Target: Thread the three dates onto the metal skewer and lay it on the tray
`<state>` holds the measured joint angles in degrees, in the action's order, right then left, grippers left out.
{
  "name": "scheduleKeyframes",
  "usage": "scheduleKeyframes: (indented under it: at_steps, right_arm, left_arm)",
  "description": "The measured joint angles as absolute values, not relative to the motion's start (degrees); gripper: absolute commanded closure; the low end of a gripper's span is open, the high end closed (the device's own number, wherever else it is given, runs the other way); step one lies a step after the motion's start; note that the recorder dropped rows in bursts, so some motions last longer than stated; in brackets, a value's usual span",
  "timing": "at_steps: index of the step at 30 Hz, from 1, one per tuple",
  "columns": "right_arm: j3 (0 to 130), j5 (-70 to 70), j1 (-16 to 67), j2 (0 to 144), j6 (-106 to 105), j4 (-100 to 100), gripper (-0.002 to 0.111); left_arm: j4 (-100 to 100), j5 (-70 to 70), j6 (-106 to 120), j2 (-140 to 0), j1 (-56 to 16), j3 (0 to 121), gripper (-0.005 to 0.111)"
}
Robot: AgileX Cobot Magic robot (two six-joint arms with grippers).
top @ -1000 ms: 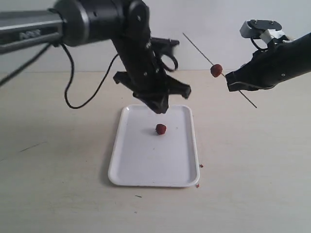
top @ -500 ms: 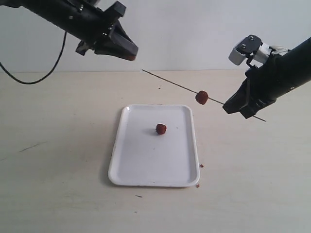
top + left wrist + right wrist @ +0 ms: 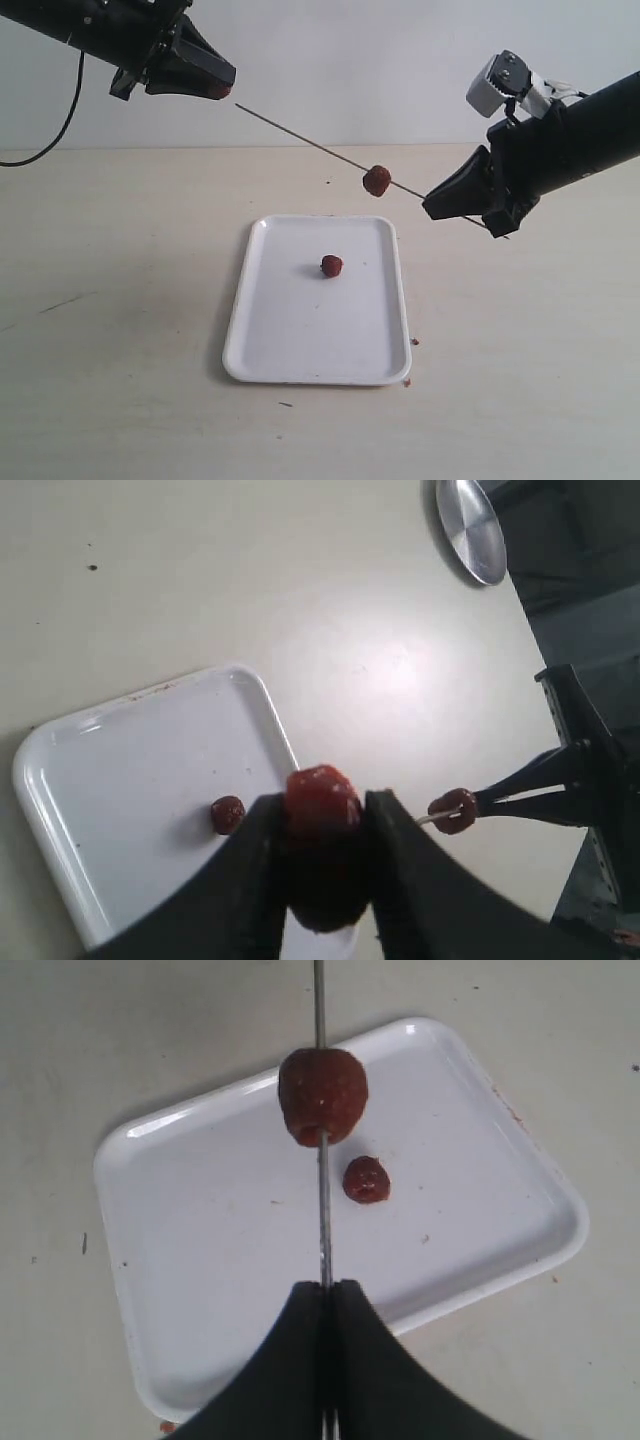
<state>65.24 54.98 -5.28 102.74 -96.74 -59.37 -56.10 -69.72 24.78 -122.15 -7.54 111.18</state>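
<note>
— Where's the skewer (image 3: 300, 140)?
— The right gripper (image 3: 437, 204) pinches it at two o'clock, one date (image 3: 377, 180) threaded, airborne near the tray (image 3: 300, 345)'s twelve o'clock edge.
— And the left gripper (image 3: 215, 88)?
— Ten o'clock, clamping another date (image 3: 320, 805) just beside the tip; the third date (image 3: 331, 266) lies mid-tray.

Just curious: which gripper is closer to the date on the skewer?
Right. The right gripper grips the skewer just behind that date; the left gripper, holding a second date, is near the far tip.

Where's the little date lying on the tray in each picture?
Exterior view: loose date near the middle of the tray.
Left wrist view: on the tray, beside the left gripper; date at.
Right wrist view: on the tray, just beside the skewer; date at.
Shared landmark: the white tray.
</note>
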Motion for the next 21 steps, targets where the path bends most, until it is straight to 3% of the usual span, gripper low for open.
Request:
scheduleKeyframes:
  at_steps: [21]
  right_arm:
    - [65.2,54.3,-5.3,102.7,-99.4,-61.5,0.108]
  left_arm:
    - [-56.5,-69.8,24.9,-122.1,-7.5,109.4,0.077]
